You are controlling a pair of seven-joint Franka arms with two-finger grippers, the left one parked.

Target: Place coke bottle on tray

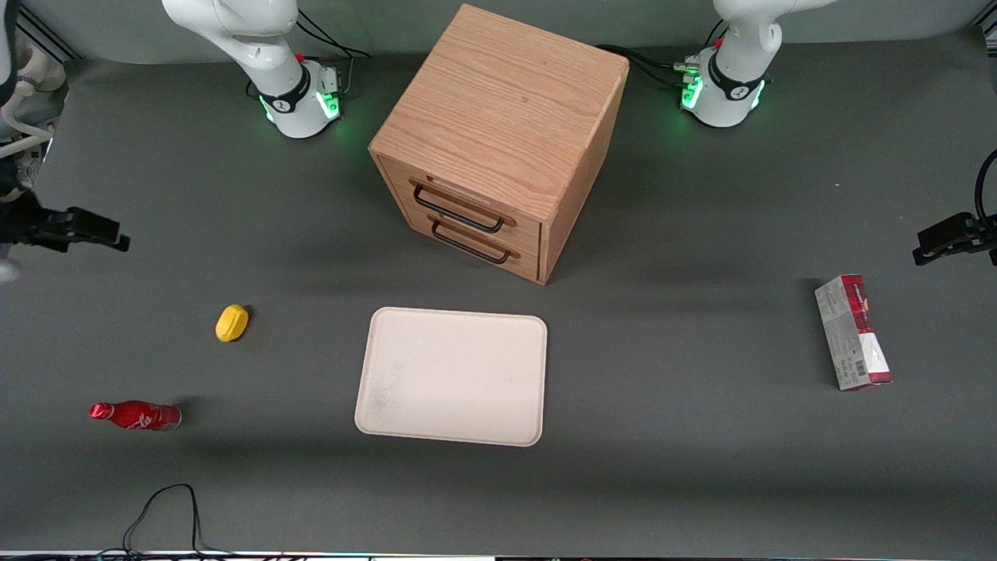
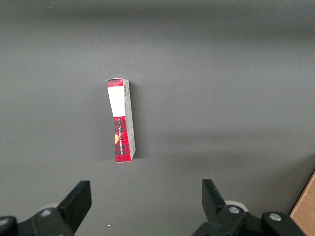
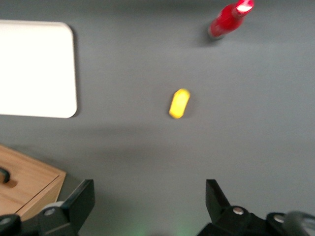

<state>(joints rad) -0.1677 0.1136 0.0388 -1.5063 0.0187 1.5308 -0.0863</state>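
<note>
so nothing is grasped yet: the gripper (image 3: 147, 206) hangs high over bare table with its fingers spread wide and empty. the coke bottle (image 1: 137, 414) stands upright toward the working arm's end, nearer the front camera than the yellow lump (image 1: 231, 322) and well apart from the tray (image 1: 453, 375). next it likely must descend over the bottle. in the front view the gripper is cut off at the edge.
</note>
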